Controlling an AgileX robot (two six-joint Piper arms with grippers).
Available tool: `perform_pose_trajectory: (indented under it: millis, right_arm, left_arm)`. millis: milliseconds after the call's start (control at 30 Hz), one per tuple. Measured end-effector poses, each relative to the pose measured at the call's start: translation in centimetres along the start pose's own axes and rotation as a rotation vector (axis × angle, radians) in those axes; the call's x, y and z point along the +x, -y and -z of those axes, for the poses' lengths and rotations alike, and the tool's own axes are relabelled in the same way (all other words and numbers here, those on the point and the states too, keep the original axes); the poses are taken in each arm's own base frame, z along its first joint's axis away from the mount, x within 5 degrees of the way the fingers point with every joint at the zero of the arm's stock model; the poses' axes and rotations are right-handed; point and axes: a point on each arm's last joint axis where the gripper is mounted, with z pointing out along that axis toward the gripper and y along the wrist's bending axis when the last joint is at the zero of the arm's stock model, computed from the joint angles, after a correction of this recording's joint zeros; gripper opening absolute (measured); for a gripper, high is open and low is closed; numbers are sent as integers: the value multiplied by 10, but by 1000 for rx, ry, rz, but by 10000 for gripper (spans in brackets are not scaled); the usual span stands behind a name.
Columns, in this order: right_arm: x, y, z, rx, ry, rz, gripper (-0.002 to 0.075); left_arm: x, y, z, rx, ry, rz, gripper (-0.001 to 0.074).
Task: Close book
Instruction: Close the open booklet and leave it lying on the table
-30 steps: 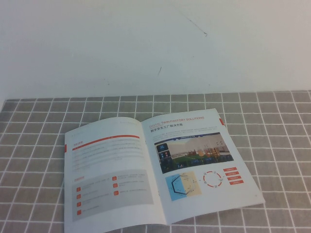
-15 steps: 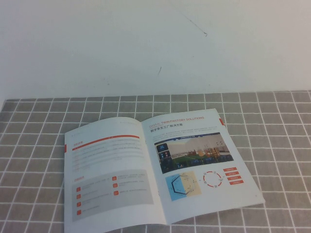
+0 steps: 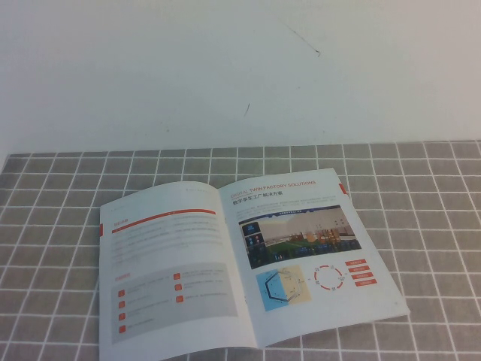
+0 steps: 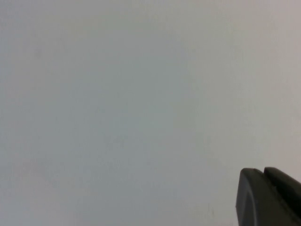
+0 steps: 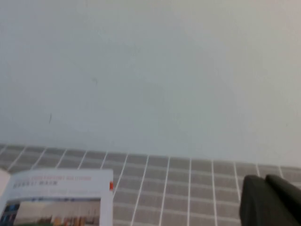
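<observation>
The book (image 3: 240, 263) lay open on the checked cloth (image 3: 436, 226), thin, light and floppy-looking; a page's outer edge seemed the best hold. The left gripper (image 4: 269, 197) faced bare wall (image 4: 117, 94), away from the book. The right gripper (image 5: 269, 200) hung right of the book. Neither's state could be told.

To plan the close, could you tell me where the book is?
The book lies open on the checked cloth, central and near the robot in the high view; the left gripper and right gripper are outside that view.
</observation>
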Motion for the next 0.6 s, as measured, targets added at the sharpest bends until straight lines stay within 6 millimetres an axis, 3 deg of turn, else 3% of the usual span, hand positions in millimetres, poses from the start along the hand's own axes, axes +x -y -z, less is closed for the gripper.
perform_pose_trajectory:
  millis: [200,333,500,600]
  right_arm:
    - [-33,-7,-39,-155,-240,85,-3]
    - [-42,-13,-80,-302,-359,111,-3]
    - [-30,-14,-142,-409,-470,94,-3]
    - [-4,-14,-183,-459,-577,69,-3]
  left_arm:
    - [-7,4,-29,19,-350,7,-4]
    - [-3,5,-54,27,-565,15,-4]
    - [18,10,-82,50,-747,117,-4]
    - [38,15,-97,97,-860,171,-4]
